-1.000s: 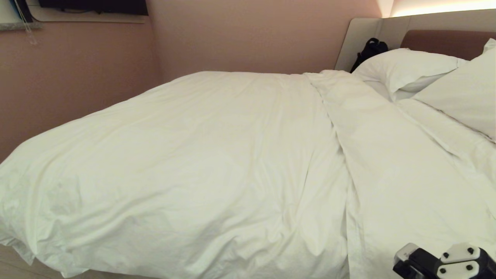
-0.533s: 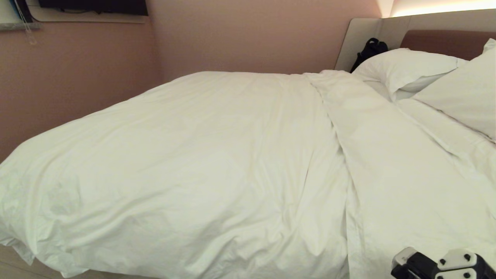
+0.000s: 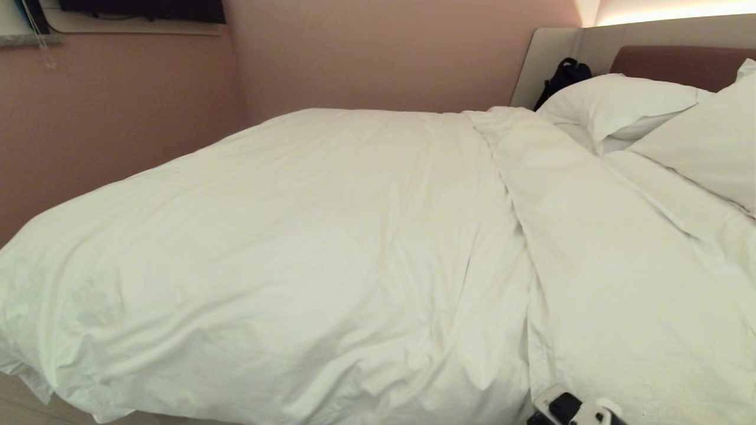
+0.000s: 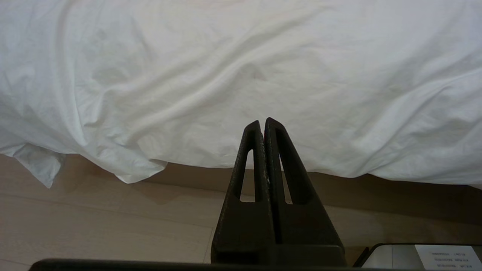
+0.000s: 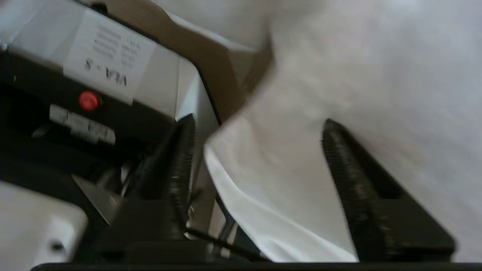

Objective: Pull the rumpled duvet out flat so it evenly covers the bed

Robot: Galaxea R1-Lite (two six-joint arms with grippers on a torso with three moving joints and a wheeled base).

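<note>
We find the right gripper (image 5: 256,131) spread apart, the duvet (image 5: 339,75) edge lying loose between its fingers. The left gripper (image 4: 262,124), pressed together, hangs apart from the duvet's hem.

- We find the right tool (image 5: 256,131) smeared by blur in its wrist view; in the head view only a sliver shows, cut by the bottom edge.
- We cannot read the label (image 5: 109,56) on the robot base there.
- The bed (image 3: 679,62) shows us only its headboard; the duvet (image 3: 307,248) hides mattress and base.
- The nearer pillow (image 3: 709,141) runs off the right edge.
- We cannot identify the black object (image 3: 564,77) behind the far pillow (image 3: 614,103).
</note>
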